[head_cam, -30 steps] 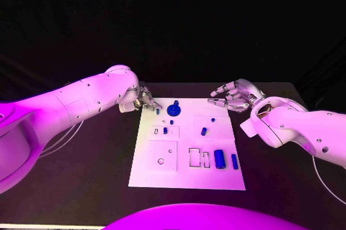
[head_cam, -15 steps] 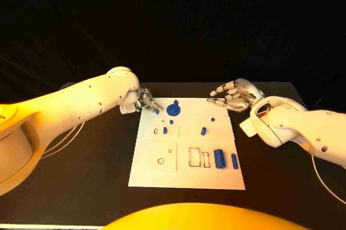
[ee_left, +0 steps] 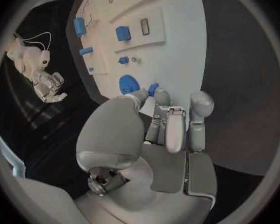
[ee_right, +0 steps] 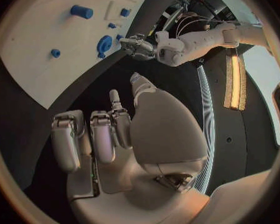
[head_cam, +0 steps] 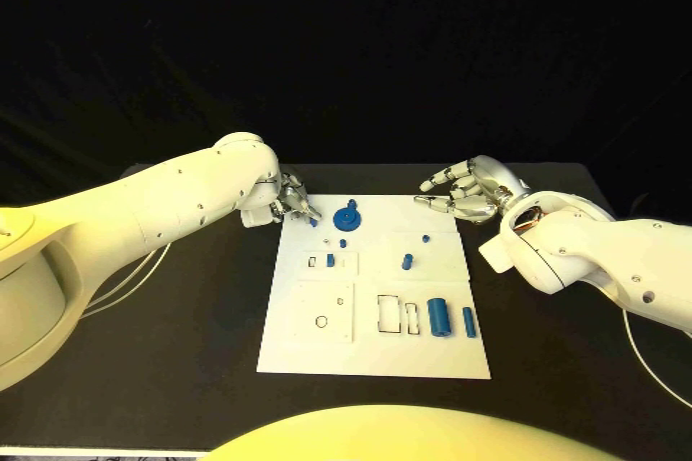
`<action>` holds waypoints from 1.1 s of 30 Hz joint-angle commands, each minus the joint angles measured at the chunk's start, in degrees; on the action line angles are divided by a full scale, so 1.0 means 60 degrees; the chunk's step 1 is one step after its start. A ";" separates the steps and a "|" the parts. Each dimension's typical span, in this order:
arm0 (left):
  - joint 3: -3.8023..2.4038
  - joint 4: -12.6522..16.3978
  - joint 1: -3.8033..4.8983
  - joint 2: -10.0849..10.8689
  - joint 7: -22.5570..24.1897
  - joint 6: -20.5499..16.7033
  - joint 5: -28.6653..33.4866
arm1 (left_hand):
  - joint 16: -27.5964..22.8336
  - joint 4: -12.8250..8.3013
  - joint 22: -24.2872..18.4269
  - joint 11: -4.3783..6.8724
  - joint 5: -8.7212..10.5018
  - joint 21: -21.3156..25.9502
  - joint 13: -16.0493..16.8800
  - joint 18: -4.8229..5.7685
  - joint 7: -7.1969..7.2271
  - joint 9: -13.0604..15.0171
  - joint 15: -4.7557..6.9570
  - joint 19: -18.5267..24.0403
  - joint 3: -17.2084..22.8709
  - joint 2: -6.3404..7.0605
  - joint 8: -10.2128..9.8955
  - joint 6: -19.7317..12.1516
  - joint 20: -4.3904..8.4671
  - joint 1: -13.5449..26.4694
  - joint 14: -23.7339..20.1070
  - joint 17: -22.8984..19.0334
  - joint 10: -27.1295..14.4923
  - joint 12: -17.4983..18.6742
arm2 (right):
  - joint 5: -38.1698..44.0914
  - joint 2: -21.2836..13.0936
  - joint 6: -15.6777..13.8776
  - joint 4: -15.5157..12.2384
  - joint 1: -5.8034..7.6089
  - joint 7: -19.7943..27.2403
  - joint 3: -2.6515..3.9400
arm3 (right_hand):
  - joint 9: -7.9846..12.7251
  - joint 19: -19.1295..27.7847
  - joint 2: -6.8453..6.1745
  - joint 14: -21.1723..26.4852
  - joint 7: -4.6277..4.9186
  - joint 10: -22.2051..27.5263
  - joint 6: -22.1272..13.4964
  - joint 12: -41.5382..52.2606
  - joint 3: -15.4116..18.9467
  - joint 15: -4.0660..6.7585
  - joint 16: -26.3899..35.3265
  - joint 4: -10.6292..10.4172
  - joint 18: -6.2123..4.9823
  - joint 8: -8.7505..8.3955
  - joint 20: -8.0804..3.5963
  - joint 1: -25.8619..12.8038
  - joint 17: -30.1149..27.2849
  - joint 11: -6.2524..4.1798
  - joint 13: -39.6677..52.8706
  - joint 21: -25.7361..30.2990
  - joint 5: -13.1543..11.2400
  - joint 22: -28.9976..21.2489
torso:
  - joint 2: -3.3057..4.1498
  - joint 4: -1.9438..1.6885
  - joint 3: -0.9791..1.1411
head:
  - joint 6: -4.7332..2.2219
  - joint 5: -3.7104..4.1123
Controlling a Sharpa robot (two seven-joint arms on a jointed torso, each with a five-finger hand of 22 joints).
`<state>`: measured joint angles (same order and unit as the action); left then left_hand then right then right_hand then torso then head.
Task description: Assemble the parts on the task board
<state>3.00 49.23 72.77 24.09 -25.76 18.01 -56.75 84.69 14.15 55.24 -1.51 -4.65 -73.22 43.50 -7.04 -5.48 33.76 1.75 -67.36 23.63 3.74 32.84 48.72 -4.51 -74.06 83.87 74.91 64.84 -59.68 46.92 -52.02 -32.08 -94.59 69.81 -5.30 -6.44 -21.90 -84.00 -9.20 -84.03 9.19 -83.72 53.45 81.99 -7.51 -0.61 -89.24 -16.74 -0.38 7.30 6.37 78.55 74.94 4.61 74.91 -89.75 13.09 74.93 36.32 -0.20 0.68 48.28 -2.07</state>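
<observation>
The white task board (head_cam: 372, 336) lies in the middle of the table. My left hand (head_cam: 293, 203) hovers at its far left corner and reaches for a small blue part (head_cam: 315, 221), not yet held; the left wrist view shows that part (ee_left: 152, 88) at the fingertips, just beside a round blue disc (ee_left: 127, 83). The disc (head_cam: 348, 219) stands on the board's far edge. My right hand (head_cam: 464, 193) hangs by the far right corner, fingers apart and holding nothing, clear of the board (ee_right: 47, 59).
More blue parts sit on the board: a small block (head_cam: 330, 261), two small pegs (head_cam: 408, 262), a thick cylinder (head_cam: 438, 318) and a thin bar (head_cam: 469, 322). Empty rectangular slots (head_cam: 389, 315) lie beside them. Black table (head_cam: 173, 331) surrounds the board.
</observation>
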 commanded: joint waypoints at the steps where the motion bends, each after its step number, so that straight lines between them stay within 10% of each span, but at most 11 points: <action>1: -0.0004 0.0030 -0.0002 -0.0010 0.0170 -0.0177 0.0313 | 0.0071 -0.0181 0.0024 0.0085 0.0040 -0.0048 -0.0053 -0.0029 0.0041 0.0114 0.0095 -0.0039 0.0414 0.0006 0.0162 0.0032 0.0056 -0.0214 0.0484 0.0966 0.0006 -0.0029 | 0.0043 0.0011 0.0040 -0.0003 -0.0004 0.0084 0.0000 | 0.0011 -0.1000 0.0028 -0.0896 -0.0010 0.0015 -0.0084 -0.0043 0.0042 0.0077 0.0036 0.0028 0.0063 0.0057 -0.0039 -0.0041 0.2083 -0.0045 0.1430 -0.0042 -0.0019 0.2511 | -0.0007 -0.0004 -0.0001 | -0.0008 0.0002; 16: -0.0009 0.0149 -0.0005 0.0135 0.0217 -0.0271 0.0733 | 0.0111 -0.1729 0.0227 0.0111 -0.0016 -0.0199 -0.0154 0.0003 0.0047 0.0752 0.0128 -0.0115 0.3335 0.0462 0.1015 -0.0260 0.0096 0.0224 0.0502 0.0976 0.0265 -0.0015 | 0.0043 0.0004 0.0071 0.0012 -0.0005 0.0068 0.0000 | 0.0010 -0.1000 0.0040 -0.0897 -0.0012 0.0010 -0.0079 -0.0038 0.0036 0.0078 0.0036 0.0027 0.0063 0.0068 -0.0039 -0.0040 0.2084 -0.0046 0.1433 -0.0042 -0.0016 0.2511 | -0.0020 -0.0004 0.0003 | -0.0011 -0.0025; 27: -0.0041 0.1197 0.0004 0.1033 0.0063 -0.0763 0.1530 | 0.0151 -0.2473 0.0405 0.0177 -0.0278 -0.0337 -0.0068 0.0028 0.0098 0.0931 0.0195 -0.0231 0.4549 0.0621 0.1337 -0.0144 0.0153 0.1126 0.0555 0.1029 0.0498 -0.0149 | 0.0043 -0.0050 0.0091 0.0016 -0.0006 0.0052 -0.0001 | 0.0011 -0.1000 0.0046 -0.0897 -0.0013 0.0006 -0.0077 -0.0033 0.0034 0.0078 0.0036 0.0028 0.0063 0.0073 -0.0040 -0.0038 0.2083 -0.0047 0.1437 -0.0042 -0.0007 0.2511 | -0.0124 -0.0053 0.0033 | 0.0037 -0.0042; 33: -0.0039 0.2339 0.0005 0.1806 0.0050 -0.1270 0.1649 | 0.0285 -0.2878 0.0706 0.0272 -0.1349 -0.0529 0.0130 0.0083 0.0192 0.0958 0.0283 -0.0458 0.4932 0.0760 0.1476 0.0075 0.0240 0.1729 0.0669 0.1279 0.0827 -0.0330 | 0.0043 -0.0089 0.0099 0.0014 -0.0007 0.0044 -0.0002 | 0.0011 -0.1000 0.0046 -0.0897 -0.0013 0.0006 -0.0077 -0.0033 0.0034 0.0078 0.0036 0.0028 0.0063 0.0073 -0.0040 -0.0038 0.2083 -0.0047 0.1437 -0.0042 -0.0007 0.2511 | -0.0204 -0.0104 0.0036 | 0.0095 -0.0056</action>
<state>2.80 62.00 72.78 34.56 -25.46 13.38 -48.90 86.02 6.39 59.26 0.11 -12.17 -76.15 44.19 -7.05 -4.94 34.42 3.10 -69.76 43.84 8.29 41.47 48.03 -3.10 -64.04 83.97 74.90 69.40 -61.42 46.92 -52.51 -32.04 -94.46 69.79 -5.37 -6.45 -21.91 -84.00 -9.20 -84.03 9.19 -83.72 53.45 82.00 -7.51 -0.61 -89.24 -16.74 -0.38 7.53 6.37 78.56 74.91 4.61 74.91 -89.75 13.09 74.91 35.42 -0.60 0.87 48.69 -2.33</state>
